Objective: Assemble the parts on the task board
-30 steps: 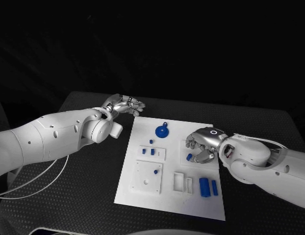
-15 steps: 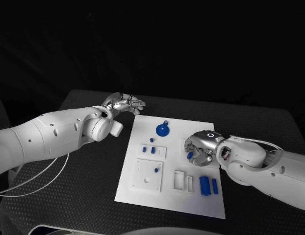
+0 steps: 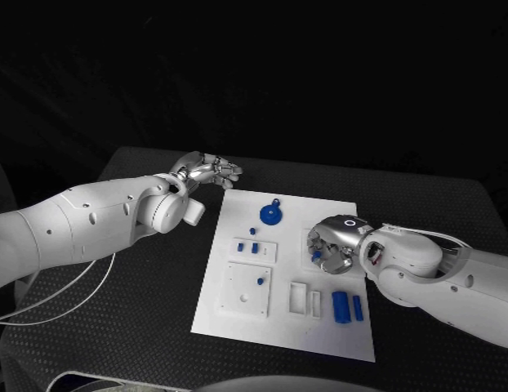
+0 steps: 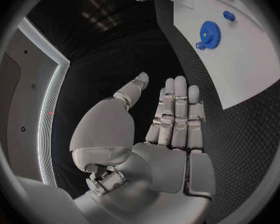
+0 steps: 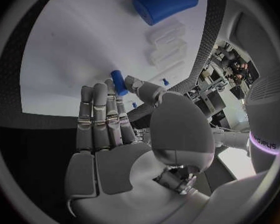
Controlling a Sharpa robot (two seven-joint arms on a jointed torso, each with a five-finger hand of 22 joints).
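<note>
The white task board (image 3: 237, 322) lies in the middle of the black table. On it are a blue gear (image 3: 270, 216), two small pegs (image 3: 247, 246) on a white block, a peg (image 3: 261, 280) standing in a square block, and two blue cylinders (image 3: 347, 307). My right hand (image 3: 331, 245) hovers low over the board's right side. In the right wrist view a small blue peg (image 5: 119, 82) sits pinched between its thumb and a finger, the other fingers straight. My left hand (image 3: 207, 171) hangs past the board's far left corner, fingers extended (image 4: 176, 114) and holding nothing.
Two hollow white frames (image 3: 306, 300) sit beside the cylinders. A white cable (image 3: 72, 302) runs under my left arm on the table's left side. Black table surface surrounds the board, whose corner with the gear (image 4: 209, 35) lies beside the left hand.
My right hand has edged a little toward the board's middle, and the small blue peg at its fingers has shifted slightly toward the far side. The left hand has barely moved.
</note>
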